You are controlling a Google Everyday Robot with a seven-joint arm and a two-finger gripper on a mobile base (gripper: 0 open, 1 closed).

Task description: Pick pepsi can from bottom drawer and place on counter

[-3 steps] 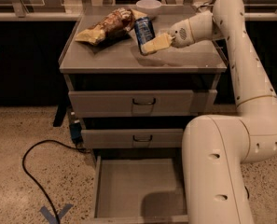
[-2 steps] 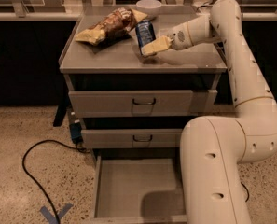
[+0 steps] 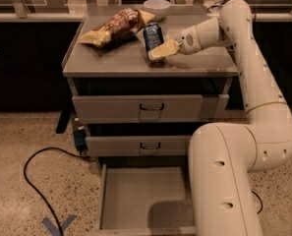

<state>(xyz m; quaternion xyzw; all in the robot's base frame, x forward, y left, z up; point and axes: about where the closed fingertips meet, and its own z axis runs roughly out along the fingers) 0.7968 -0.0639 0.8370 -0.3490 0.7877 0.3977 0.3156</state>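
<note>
pepsi can (image 3: 152, 34) upright on counter (image 3: 200, 63) | gripper (image 3: 161, 51) against it at its 5 o'clock | grasp: cannot tell | bottom drawer (image 3: 135, 196) open

Smooth plastic end effector (image 3: 159, 50) over the matt, smudged metal counter (image 3: 113, 62).

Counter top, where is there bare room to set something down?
Free: the counter front-left strip, between the chip bag and the front edge, and the right end, though the arm reaches over it. Crowded: the back, with that bag and the bowl, and the middle, where the gripper sits at the can.
</note>
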